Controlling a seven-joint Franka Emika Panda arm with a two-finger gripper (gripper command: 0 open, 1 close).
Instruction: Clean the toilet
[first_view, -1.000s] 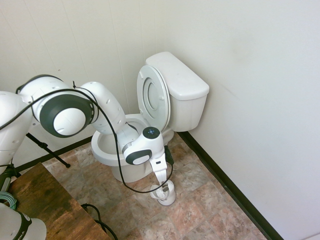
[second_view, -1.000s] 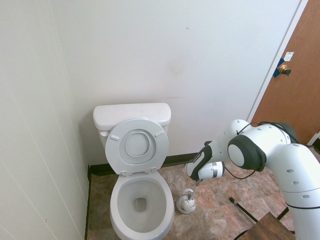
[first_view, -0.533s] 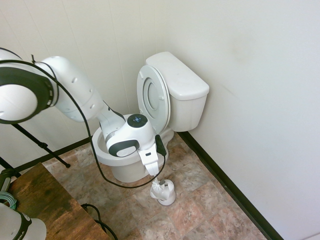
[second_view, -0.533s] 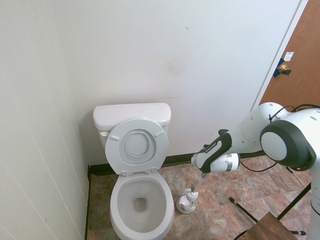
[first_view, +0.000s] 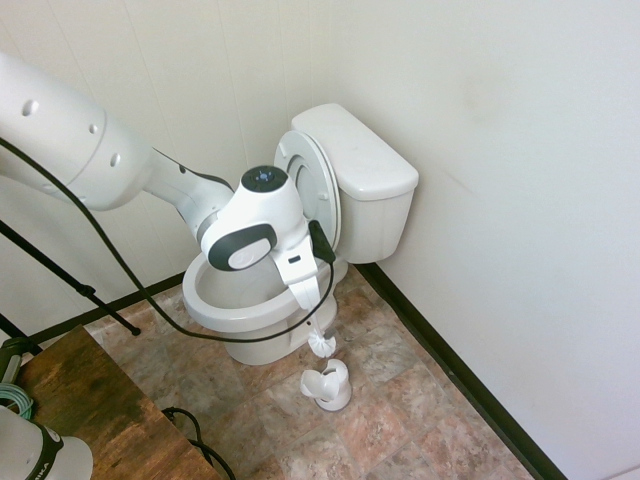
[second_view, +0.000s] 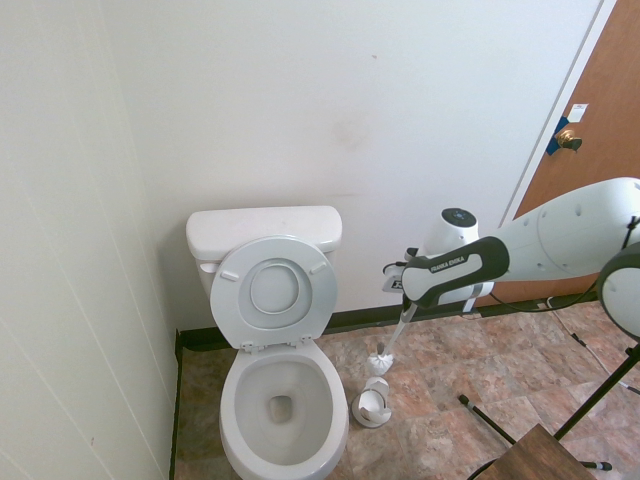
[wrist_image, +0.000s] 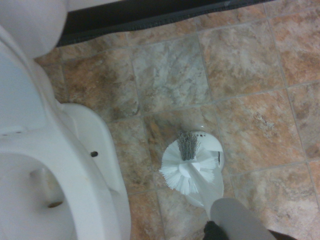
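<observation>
**Gripper holding toilet brush above its holder, beside the toilet**

The gripper (first_view: 305, 290) is closed on the handle of the toilet brush (first_view: 321, 343), which hangs downward from it with the bristle head lowest. In the second exterior view the gripper (second_view: 405, 308) sits below the arm's black-banded wrist section, and the brush (second_view: 381, 358) slopes down toward the floor. The bristle head is clear of the brush holder (first_view: 327, 385) and hangs just above it, with a visible gap between the two (seen in both exterior views). The holder (second_view: 371, 404) is small, white and round, and stands on the floor just beside the toilet base.

In the wrist view, the brush (wrist_image: 188, 168) is seen from above, its white bristles fanned out over the holder (wrist_image: 216, 156), whose rim shows partly behind the bristles.

The toilet (first_view: 345, 190) stands in the room corner, with the tank against the back wall. The seat and the lid are both raised and lean against the tank. The bowl (second_view: 282, 402) is open, with the drain opening visible at its bottom. The wrist view shows the toilet (wrist_image: 60, 170) rim and outer bowl wall next to the holder.

The floor (first_view: 400, 400) is covered in mottled brown and grey tiles, with a dark baseboard along the walls. A brown door (second_view: 590, 160) with a round knob stands beyond the arm in the second exterior view.
</observation>
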